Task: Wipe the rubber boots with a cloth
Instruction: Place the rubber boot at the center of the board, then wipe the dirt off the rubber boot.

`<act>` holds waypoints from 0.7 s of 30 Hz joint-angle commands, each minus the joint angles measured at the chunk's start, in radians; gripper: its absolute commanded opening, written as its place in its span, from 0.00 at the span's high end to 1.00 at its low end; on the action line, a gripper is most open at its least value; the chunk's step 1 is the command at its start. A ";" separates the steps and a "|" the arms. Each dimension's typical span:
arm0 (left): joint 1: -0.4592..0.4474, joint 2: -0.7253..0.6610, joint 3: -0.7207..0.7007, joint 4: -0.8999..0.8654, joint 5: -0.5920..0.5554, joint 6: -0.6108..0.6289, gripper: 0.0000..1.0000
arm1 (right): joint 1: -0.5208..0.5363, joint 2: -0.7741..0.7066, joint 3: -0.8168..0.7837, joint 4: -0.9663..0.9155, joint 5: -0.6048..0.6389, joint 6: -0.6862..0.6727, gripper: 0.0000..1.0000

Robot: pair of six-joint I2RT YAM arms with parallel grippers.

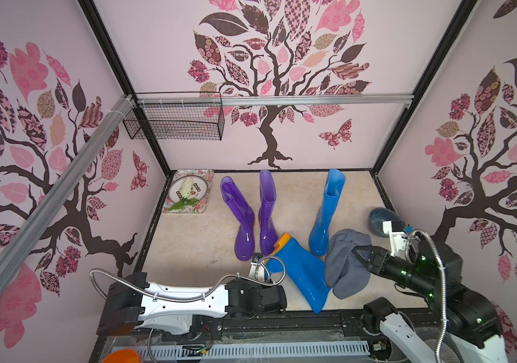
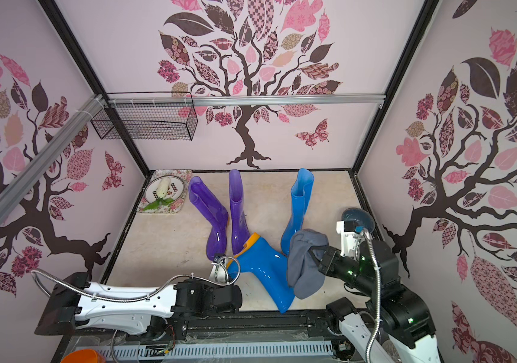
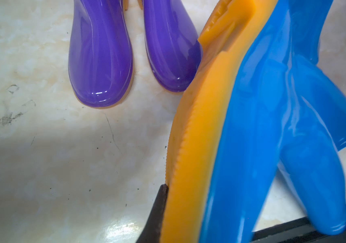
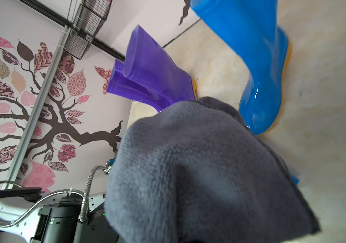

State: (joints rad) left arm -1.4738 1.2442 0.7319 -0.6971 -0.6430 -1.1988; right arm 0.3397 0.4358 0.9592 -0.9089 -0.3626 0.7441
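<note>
Two purple rubber boots (image 1: 244,220) (image 1: 268,217) stand upright side by side. One blue boot (image 1: 326,213) stands to their right. A second blue boot (image 1: 301,270) is tipped over, its orange sole (image 3: 197,130) turned up and left. My left gripper (image 1: 269,267) is shut on its toe end, with one dark finger (image 3: 157,214) pressed against the sole. My right gripper (image 1: 356,254) is shut on the grey-blue cloth (image 1: 342,267), which hangs bunched beside the tipped boot's shaft. In the right wrist view the cloth (image 4: 199,168) hides the jaws.
A round grey-blue bowl (image 1: 379,220) sits by the right wall behind the right wrist. A floral tray (image 1: 177,209) with a plate and a flower lies at the back left. A wire basket (image 1: 175,122) hangs on the back rail. The black front rail (image 1: 282,320) edges the floor.
</note>
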 commanded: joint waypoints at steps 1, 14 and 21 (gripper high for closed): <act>-0.018 -0.002 -0.027 0.102 0.032 0.014 1.00 | -0.002 -0.037 -0.096 0.160 -0.070 0.085 1.00; -0.026 0.105 -0.125 0.215 0.122 0.020 1.00 | 0.058 0.020 -0.392 0.373 -0.092 0.113 1.00; -0.026 0.074 -0.145 0.255 0.116 0.073 1.00 | 0.398 0.175 -0.457 0.557 0.197 0.174 1.00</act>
State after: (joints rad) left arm -1.4952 1.3315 0.6178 -0.5446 -0.5465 -1.1572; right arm 0.6376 0.5396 0.5068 -0.5022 -0.3027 0.8646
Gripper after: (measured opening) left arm 0.131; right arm 0.100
